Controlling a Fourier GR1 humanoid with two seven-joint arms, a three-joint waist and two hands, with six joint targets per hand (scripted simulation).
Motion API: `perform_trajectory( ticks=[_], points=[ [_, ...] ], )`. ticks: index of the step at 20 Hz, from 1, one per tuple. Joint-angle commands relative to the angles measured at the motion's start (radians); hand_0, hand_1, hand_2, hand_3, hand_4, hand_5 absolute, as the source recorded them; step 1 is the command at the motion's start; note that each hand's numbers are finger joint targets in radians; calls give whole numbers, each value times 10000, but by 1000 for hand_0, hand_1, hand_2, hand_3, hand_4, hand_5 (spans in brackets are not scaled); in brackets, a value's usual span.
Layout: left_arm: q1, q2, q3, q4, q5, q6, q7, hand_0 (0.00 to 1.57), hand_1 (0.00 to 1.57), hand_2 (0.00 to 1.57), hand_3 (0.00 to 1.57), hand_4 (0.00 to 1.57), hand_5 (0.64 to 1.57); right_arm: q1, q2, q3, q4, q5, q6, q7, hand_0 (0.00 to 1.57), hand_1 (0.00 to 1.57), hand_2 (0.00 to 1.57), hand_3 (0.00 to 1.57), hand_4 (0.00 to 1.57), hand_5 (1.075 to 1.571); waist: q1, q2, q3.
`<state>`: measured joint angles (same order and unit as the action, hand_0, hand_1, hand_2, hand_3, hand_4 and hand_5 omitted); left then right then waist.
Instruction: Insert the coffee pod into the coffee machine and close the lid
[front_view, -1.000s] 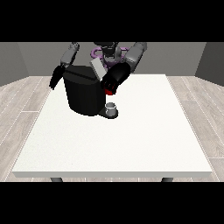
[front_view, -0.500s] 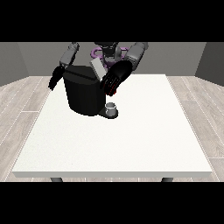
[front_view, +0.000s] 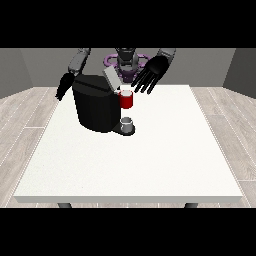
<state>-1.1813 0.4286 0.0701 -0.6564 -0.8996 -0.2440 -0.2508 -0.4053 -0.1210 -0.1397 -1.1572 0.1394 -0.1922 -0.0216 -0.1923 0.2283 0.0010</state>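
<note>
Front view: raised since the earlier frames, the robot hand at the view's right now hangs above and just beside the coffee machine, where before it lay low against the machine's front. Its fingers are spread and fairly straight, and it holds nothing. With the hand lifted away, a red thing at the machine is uncovered, and the grey lid stands tilted up, not closed. Judged from this, closing the lid remains to be done, and the raised hand must first get behind it to push it down. A small grey thing rests on the machine's base, below the red thing; whether it is the coffee pod cannot be told. The robot hand at the view's left hangs beside the machine's far side with fingers pointing down, grasping nothing. The white counter spreads in front of the machine. Nothing stands between the raised hand and the lid.
</note>
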Motion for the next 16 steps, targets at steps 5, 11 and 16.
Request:
perform_trajectory(
  ticks=[5, 11, 16],
  points=[
    [1334, -1927, 1439, -501, 2196, -14, -321, 0, 0, 151, 0, 0, 1571, 1070, 190, -342, 848, -118, -277, -418, 0, 0, 0, 0, 0, 1571, 1319, -1489, -26],
    [3641, -3623, 3228, -221, 4662, -258, -808, 0, 0, 0, 0, 0, 1571, 2250, -176, -518, 967, -138, -55, -320, 0, 0, 0, 0, 0, 1571, 2404, -3206, -42],
    [5640, -4054, 3147, -312, 4899, -346, -950, 0, 0, 0, 0, 421, 1571, 3111, -113, -406, 693, -214, 164, -358, 0, 0, 0, 0, 0, 1571, 2590, -4516, -14]
  ],
)
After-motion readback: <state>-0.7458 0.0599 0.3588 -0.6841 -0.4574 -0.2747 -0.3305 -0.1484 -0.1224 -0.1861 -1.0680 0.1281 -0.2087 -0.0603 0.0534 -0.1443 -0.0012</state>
